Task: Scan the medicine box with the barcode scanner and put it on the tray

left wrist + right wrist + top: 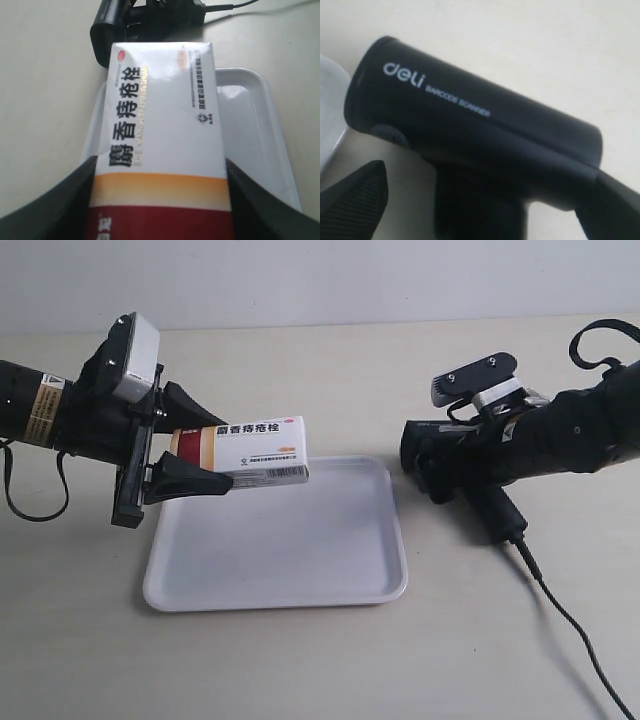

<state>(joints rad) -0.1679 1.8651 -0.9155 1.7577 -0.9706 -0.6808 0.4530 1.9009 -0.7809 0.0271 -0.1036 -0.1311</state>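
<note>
The white medicine box point(250, 445) with its red and tan end hangs level over the far left part of the white tray point(300, 580). My left gripper point(222, 452), on the arm at the exterior view's left, is shut on the banded end. The left wrist view shows the box point(165, 125) between the gripper's point(161, 165) black fingers point(60, 205), with the tray point(260, 130) below. The black barcode scanner point(500, 512) is right of the tray, its head toward the box. My right gripper point(485, 172) stands open round the scanner's point(470, 125) handle, with table showing on both sides.
The scanner's black cable point(570, 630) trails across the table toward the near right. Beyond the box, the left wrist view shows the scanner point(107, 22) and the other arm. The tray's corner point(330, 100) lies just ahead of the scanner head.
</note>
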